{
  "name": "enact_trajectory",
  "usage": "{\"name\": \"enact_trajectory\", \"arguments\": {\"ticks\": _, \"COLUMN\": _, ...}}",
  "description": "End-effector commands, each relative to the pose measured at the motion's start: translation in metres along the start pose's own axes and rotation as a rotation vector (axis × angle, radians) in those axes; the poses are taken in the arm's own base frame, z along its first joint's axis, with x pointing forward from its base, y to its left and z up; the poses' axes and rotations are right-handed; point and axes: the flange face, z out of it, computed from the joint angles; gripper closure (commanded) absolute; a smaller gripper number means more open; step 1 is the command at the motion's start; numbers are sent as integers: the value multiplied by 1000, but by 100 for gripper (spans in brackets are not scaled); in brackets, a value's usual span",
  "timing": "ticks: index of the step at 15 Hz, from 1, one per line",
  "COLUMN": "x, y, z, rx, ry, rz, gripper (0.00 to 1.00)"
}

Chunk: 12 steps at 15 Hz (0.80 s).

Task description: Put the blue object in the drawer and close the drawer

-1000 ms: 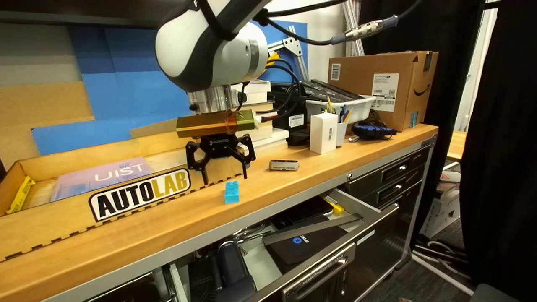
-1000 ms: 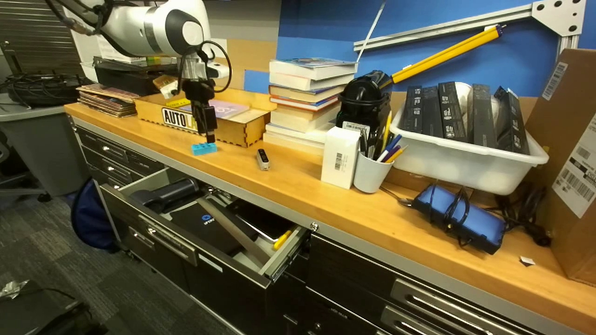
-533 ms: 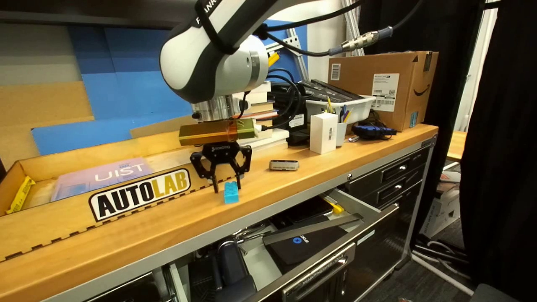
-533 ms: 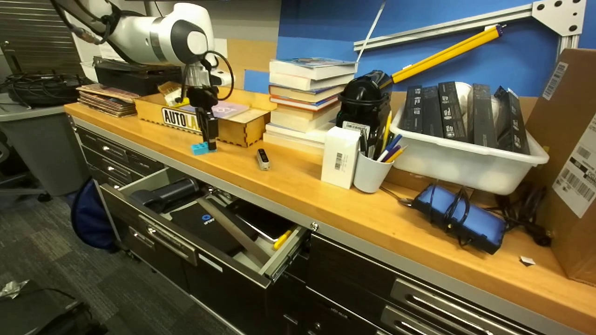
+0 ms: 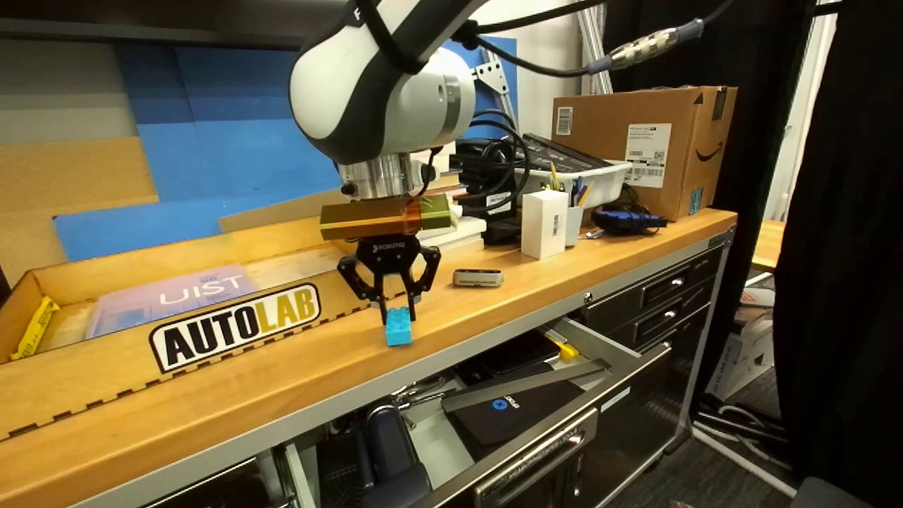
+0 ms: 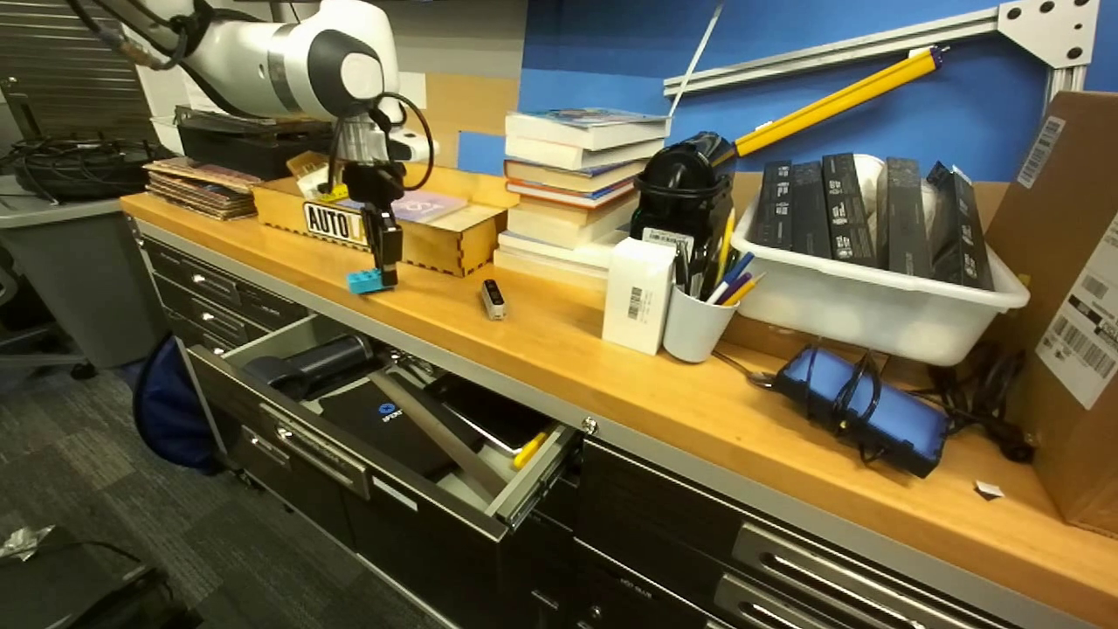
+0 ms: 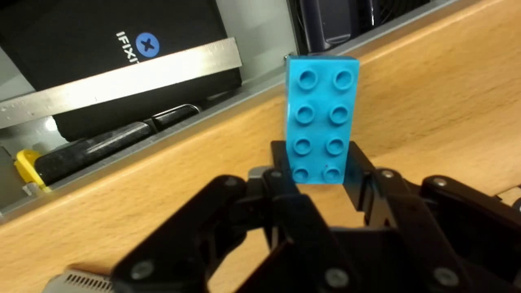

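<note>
Cyan eight-stud toy brick (image 7: 320,122) is gripped in the end effector (image 5: 399,321), clamped on both long sides at its end nearer the back edge of the desk (image 5: 451,310). Free end points to the front edge; brick is near that edge. Can't tell if its underside touches the desk.

Dark-fronted drawer (image 6: 437,502) is pulled out below the front edge. In it: black iFixit case (image 7: 179,24), metal strip (image 7: 122,83) lying across the case, dark tool (image 5: 390,444), type unclear.

Wooden AUTOLAB tray (image 5: 106,374) along the back edge, book stack (image 6: 568,214) next to it, same edge. Small grey device (image 5: 477,278) between the brick and the upright white box (image 5: 543,224). Amazon carton (image 5: 681,141) at the desk's end edge, beside the white bin (image 6: 838,306).
</note>
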Motion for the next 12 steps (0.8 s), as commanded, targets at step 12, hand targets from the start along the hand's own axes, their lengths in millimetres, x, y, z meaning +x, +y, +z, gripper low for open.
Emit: {"name": "enact_trajectory", "arguments": {"ticks": 12, "x": -39, "y": 114, "z": 60, "rx": 71, "ry": -29, "rz": 284, "gripper": 81}}
